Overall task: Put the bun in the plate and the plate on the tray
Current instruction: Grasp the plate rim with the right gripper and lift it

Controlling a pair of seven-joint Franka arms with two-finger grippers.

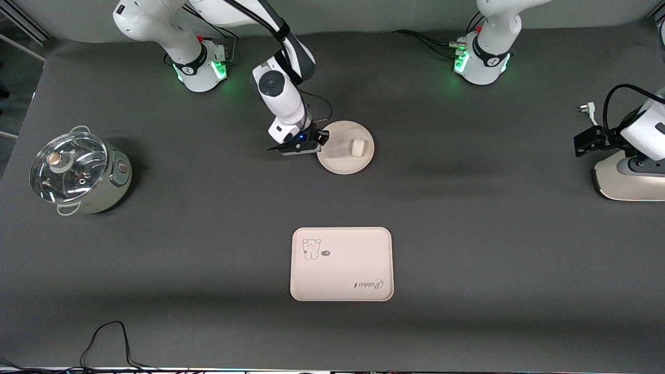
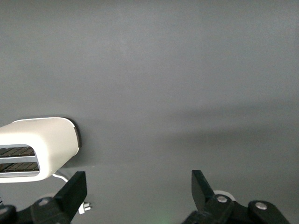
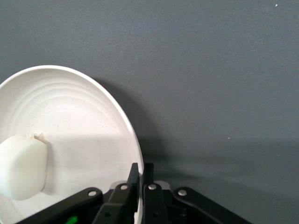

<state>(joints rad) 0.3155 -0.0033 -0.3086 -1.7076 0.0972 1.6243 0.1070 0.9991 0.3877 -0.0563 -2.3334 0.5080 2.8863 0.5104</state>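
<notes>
Fingers of my right gripper (image 3: 140,179) pinch the plate (image 1: 345,156) rim at its nine o'clock edge, bun (image 1: 357,147) inside. Tray (image 1: 341,264) lies at six o'clock, nearer the front camera. My left gripper (image 2: 139,186) waits wide open beside the toaster (image 2: 39,147).

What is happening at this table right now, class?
The right gripper has its jaws shut on the rim of the plate, which rests on the table with the bun already in it. The tray lies nearer the front camera, with nothing on it. The left gripper waits, jaws open, beside a toaster.

White jointed arms (image 1: 280,98), green-lit bases, black cables and end effectors.
</notes>
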